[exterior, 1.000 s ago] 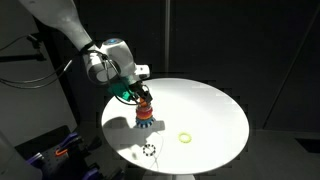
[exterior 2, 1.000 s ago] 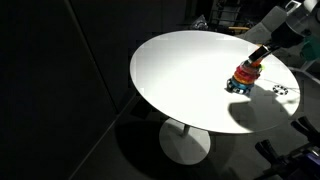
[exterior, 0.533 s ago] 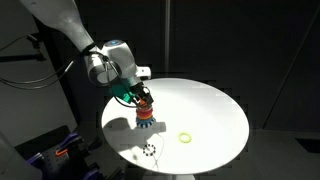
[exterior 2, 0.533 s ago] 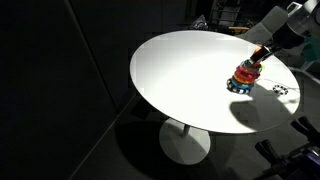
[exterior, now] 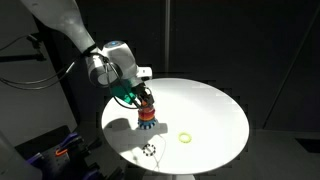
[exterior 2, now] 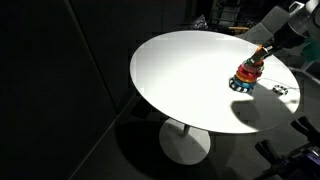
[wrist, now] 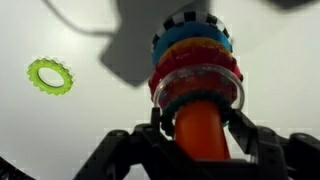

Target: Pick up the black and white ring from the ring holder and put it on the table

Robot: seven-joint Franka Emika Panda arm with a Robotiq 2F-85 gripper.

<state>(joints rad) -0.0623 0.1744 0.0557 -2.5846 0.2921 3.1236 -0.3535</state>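
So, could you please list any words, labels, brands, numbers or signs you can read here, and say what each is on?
None can be read: the orange ring holder, its stacked coloured toy rings, the round white table and the pale robot arm show no legible text.

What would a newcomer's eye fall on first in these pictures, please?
The brightly lit white table glows against a dark room. On it the ring holder, stacked with colourful rings, stands with the pincer straddling its orange peg, seen closest in the wrist view. A toothed yellow-green ring lies flat, apart from the stack.
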